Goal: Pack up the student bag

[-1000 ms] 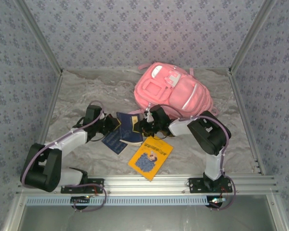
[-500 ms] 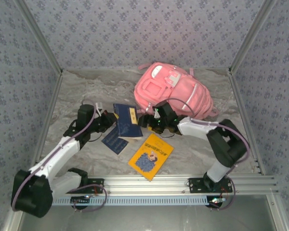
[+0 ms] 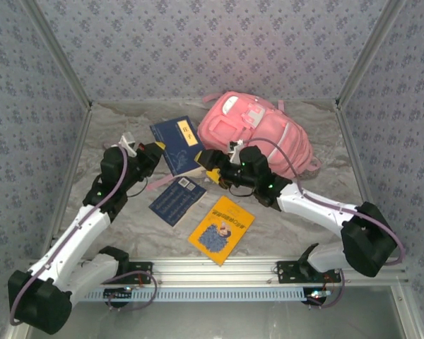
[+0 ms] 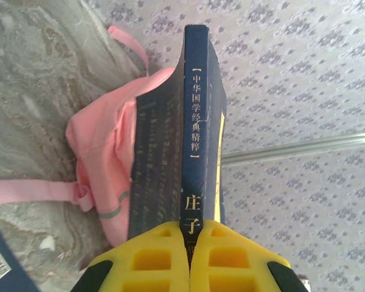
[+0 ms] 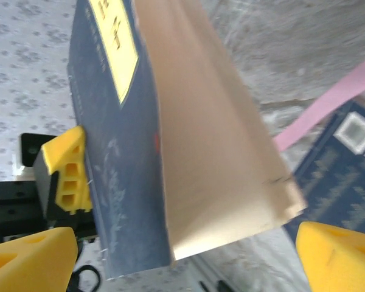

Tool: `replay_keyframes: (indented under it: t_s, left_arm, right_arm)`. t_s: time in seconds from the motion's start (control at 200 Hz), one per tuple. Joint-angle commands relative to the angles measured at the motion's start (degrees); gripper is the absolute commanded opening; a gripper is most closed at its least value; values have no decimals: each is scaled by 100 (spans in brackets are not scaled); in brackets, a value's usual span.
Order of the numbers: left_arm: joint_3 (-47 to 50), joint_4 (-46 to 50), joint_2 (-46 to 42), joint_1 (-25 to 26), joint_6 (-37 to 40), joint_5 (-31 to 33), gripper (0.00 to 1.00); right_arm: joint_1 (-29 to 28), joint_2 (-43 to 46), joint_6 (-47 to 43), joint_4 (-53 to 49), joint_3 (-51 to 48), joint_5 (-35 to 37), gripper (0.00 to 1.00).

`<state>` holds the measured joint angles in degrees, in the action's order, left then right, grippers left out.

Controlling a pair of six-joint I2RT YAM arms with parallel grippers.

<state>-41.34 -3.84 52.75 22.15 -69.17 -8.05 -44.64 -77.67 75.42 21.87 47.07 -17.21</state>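
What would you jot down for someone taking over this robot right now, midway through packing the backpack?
Grippers: left gripper shut on a dark blue book by its spine, held above the table; right gripper open, its fingers either side of that book, not gripping.
The student bag: at the back, lying flat; open or zipped, cannot tell.
On the table: second blue book, yellow book.
Done: one book lifted. Left: all three books into the bag.

Legible txt: one spine.
You can read the navy book [image 4: 198,121] spine in left wrist view: "中华国学经典精粹" in brackets, "庄子" below. Yellow label [image 5: 115,42] on its cover: chars cut off, unreadable. Yellow book [image 3: 221,230] cover print too small.
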Motion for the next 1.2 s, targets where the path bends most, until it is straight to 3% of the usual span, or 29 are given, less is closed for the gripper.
replay_keyframes:
  t_s: [0.0,0.305,0.51,0.695,0.794,0.939,1.149,1.194]
  left_arm:
    - [-447,-676,52,184,-277,513,0]
    - [-665,-823,174,422,-351,974,0]
    - [-625,-839,96,703,-440,1291,0]
    - [-570,-479,-177,875,-427,1620,0]
    - [-443,-298,-322,1029,-455,1897,0]
    - [-261,-398,-294,1333,-560,2083,0]
    - [-248,-413,-199,1579,-526,2139,0]
    - [-242,-374,-217,1579,-492,2130,0]
  right_arm:
    - [-226,-118,755,810,191,454,95]
    - [-765,-363,993,951,470,1262,95]
    - [-744,-895,1031,2179,717,1489,89]
    - [-728,-702,355,2025,886,2069,81]
    - [-739,-308,-173,1595,814,2809,73]
    - [-722,-222,-451,1189,895,3030,54]
    - [-651,-281,-664,1216,928,3023,3]
    - [-646,-221,-750,1137,923,3052,0]
